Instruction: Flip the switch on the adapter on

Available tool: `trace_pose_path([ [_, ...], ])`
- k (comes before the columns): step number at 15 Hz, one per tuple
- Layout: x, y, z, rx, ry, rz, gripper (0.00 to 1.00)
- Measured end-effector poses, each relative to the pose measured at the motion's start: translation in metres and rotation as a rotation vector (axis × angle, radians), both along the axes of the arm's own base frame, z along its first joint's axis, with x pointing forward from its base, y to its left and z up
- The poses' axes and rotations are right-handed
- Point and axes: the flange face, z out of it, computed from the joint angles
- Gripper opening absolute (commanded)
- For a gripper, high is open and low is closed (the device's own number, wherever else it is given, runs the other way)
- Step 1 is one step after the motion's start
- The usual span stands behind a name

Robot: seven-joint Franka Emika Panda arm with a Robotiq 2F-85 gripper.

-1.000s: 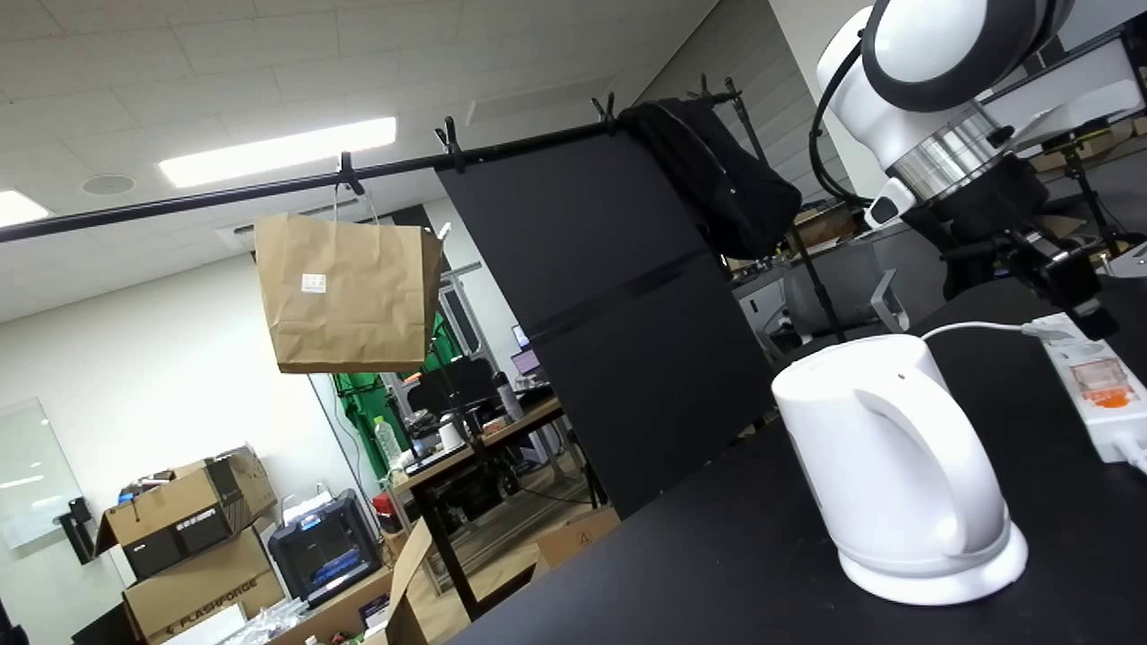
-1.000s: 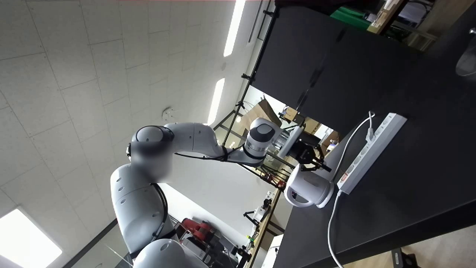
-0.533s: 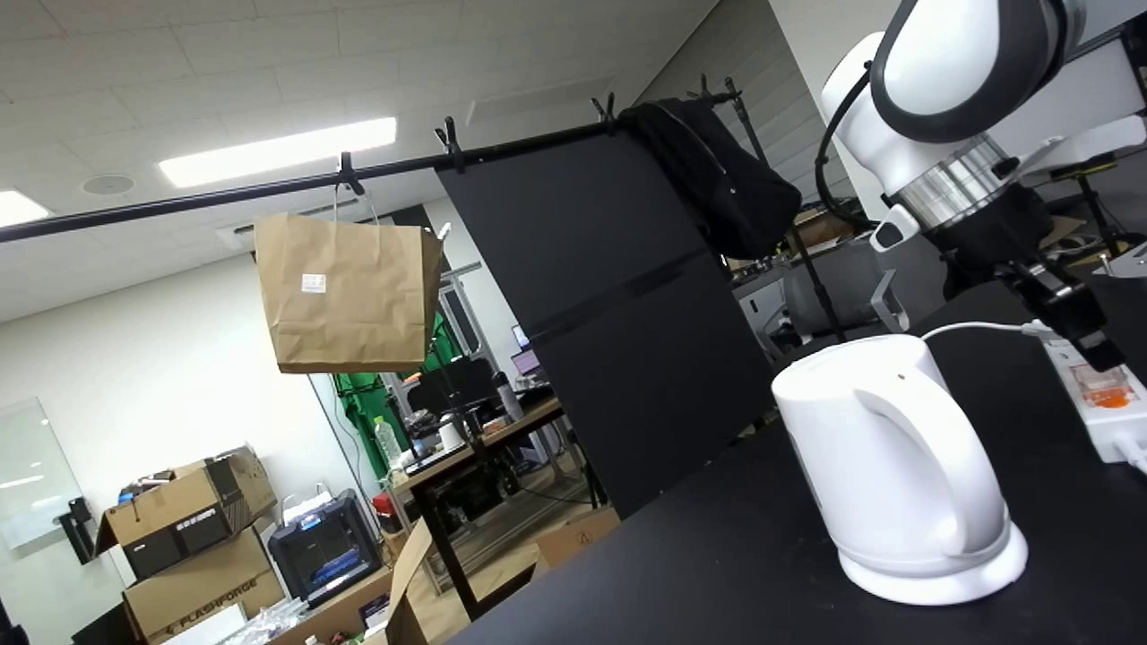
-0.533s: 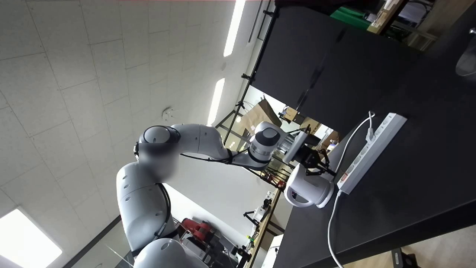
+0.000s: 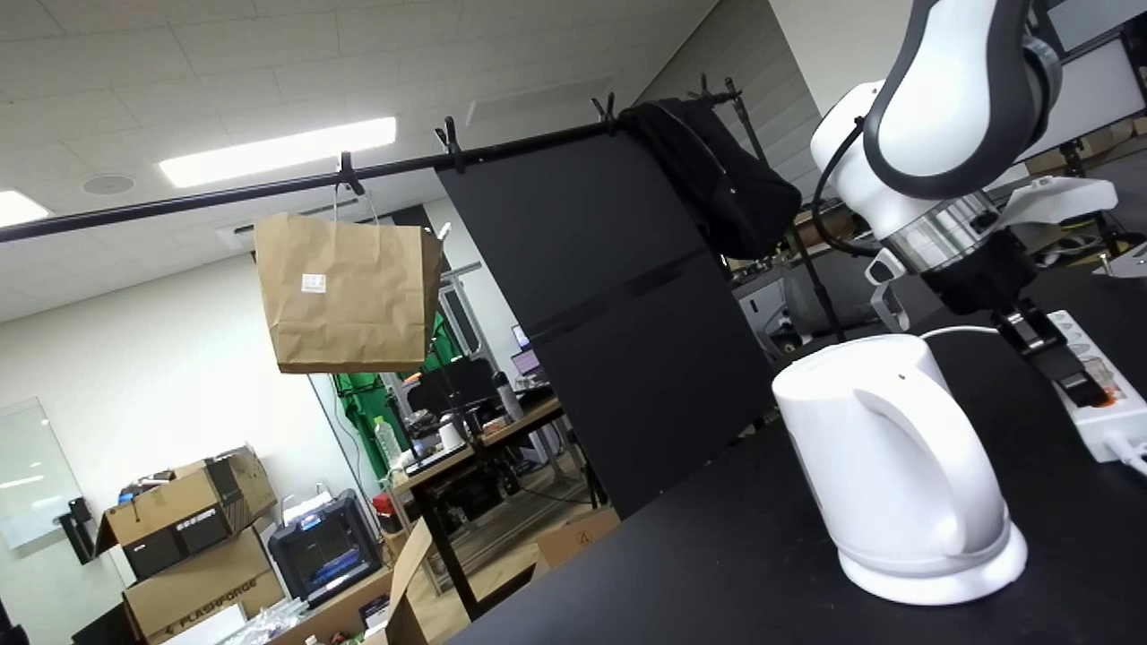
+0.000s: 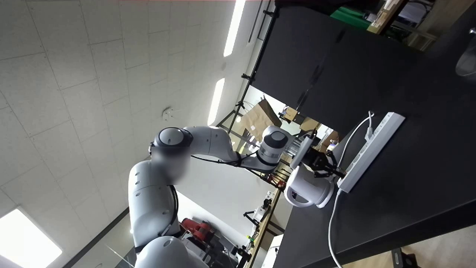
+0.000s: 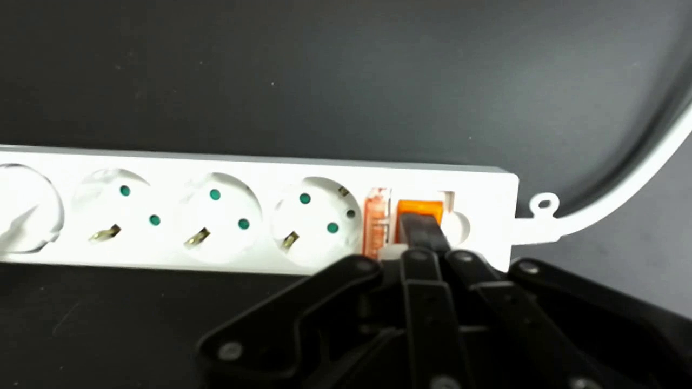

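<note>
Wrist view is the useful one: gripper (image 7: pixel 423 229) clenched, fingers drawn together, tips over the orange switch (image 7: pixel 420 207), right of frame centre. Lower part of the switch is covered; actual contact, can't tell from here. A reddish see-through part (image 7: pixel 374 224) sits just left of it.

Same view: the adapter (image 7: pixel 265 216) lies across mid-frame, left end cut off by the edge. Only there can I read the detail: sockets (image 7: pixel 221 216) with green holes, a small loop (image 7: pixel 544 213) by the cord (image 7: pixel 646 173) at right.

In an exterior view, lower right, the white kettle (image 5: pixel 896 475) stands upright on the black table (image 5: pixel 717 573), near the adapter. Gripper slants down onto the switch end at the right edge, a bit of orange showing past the tips. Brown paper bag (image 5: pixel 349 296) hangs left of centre.

In an exterior view the adapter's full length shows, running diagonally right of centre, a white plug (image 6: pixel 369 134) in it toward the upper end. Switch too covered to make out there. Arm (image 6: pixel 212 141) visible from the bottom edge up to the gripper, one patch blurred. Kettle is in both exterior views.
</note>
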Motion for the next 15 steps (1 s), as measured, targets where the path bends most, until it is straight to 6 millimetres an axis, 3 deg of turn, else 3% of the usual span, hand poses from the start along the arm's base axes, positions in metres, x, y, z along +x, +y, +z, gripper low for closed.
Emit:
trace_pose_path([
  [9,0.002,0.002,-0.001,-0.029,0.001,-0.079,0.00],
  [15,-0.017,-0.005,0.001,0.006,-0.095,-0.078,0.00],
])
